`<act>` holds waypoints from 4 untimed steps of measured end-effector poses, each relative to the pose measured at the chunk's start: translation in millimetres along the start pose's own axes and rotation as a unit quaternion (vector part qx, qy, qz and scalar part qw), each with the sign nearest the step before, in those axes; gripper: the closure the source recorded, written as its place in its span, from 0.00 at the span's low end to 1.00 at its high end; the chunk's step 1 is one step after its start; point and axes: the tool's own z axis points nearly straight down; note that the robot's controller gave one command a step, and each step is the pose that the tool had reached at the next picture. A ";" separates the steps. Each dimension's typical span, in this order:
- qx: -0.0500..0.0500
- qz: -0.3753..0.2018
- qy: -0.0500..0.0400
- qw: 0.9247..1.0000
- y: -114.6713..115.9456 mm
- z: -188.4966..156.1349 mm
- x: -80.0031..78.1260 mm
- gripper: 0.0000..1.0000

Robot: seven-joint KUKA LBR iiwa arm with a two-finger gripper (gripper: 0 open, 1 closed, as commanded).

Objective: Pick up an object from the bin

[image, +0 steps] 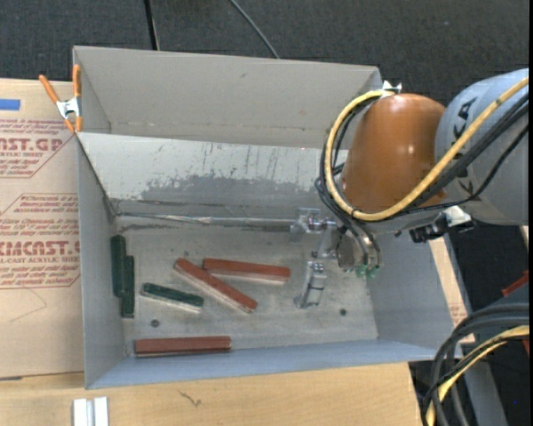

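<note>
1. Grey metal bin (222,105), holding six loose bars on its floor, all in the left and middle part.
2. Two dark green bars (121,275), lying on the floor lengthwise along the left wall.
3. Green bar with a pale face (171,296), just beside item 2 on its right, slightly slanted.
4. Long red-brown bar (182,346), lying along the front wall, apart from the others.
5. Slanted red-brown bar (215,286), mid-floor, running down toward the right.
6. Level red-brown bar (246,270), close against item 5 near its upper end, the pair forming a narrow V; contact could not be confirmed.
7. Jaws, low over bare floor just right of items 5 and 6, nearest the right end of item 6; nothing was seen between them, and whether they were open or closed could not be told.
8. Orange cover (391,153), looped with yellow cables, on the arm (493,140) at the bin's right wall.
</note>
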 end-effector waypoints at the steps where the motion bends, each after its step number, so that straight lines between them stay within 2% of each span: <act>1: 0.000 -0.020 0.000 1.000 34.6 59.2 -5.1 0.00; 2: 0.000 -0.041 0.002 0.999 43.4 74.9 -6.3 0.00; 3: 0.000 -0.110 0.004 0.994 17.7 102.4 -10.9 0.00; 4: 0.002 0.017 0.003 1.000 30.4 111.2 -22.5 0.00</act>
